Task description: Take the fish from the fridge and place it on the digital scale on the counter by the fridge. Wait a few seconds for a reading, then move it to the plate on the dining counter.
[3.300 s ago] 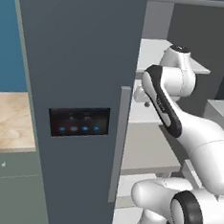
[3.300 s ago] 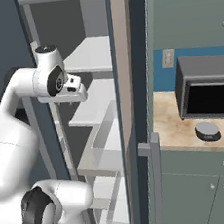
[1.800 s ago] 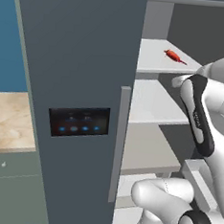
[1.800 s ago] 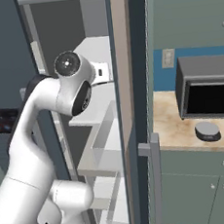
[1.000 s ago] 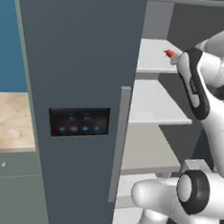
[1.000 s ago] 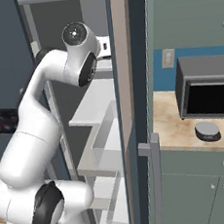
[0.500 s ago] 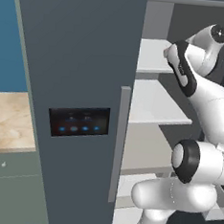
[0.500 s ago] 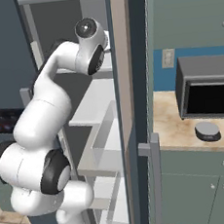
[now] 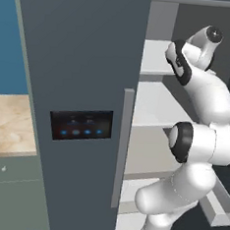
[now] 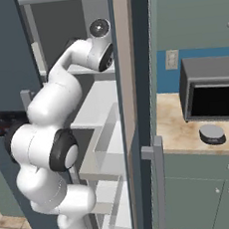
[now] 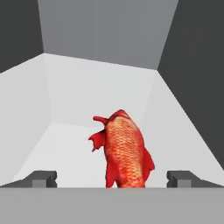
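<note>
Red-orange and scaly, the fish point(image 11: 124, 148) lies on a pale grey shelf point(image 11: 65, 144) inside the fridge point(image 9: 85, 85), lined up between the two dark fingertips point(image 11: 41, 177) of the gripper point(image 11: 113, 178), which stands fully open with nothing in it. In the base views the white arm point(image 10: 55, 102) reaches up into the open fridge toward an upper shelf, with the door's grey handle point(image 9: 122, 147) and blue-lit panel point(image 9: 80, 125) in front. The step in hand looks to be the approach for the grasp. To do it well, the gripper should advance straight along its present line so that the fish's body slides evenly between the jaws, with neither fingertip catching the fins or nudging the fish toward the shelf's back wall. The fish seems narrow across its body and longer along it, so closing across the narrow width near the middle ought to give the steadiest hold. The fingertips appear to ride close to the shelf; keeping them low but not scraping would help catch the bulk of the body. Once closed, a short lift before drawing back out would clear the shelf. Beyond the fridge, the digital scale point(image 10: 212, 133) waits on the beige surface point(image 10: 188, 133) in front of the microwave point(image 10: 211, 91).
</note>
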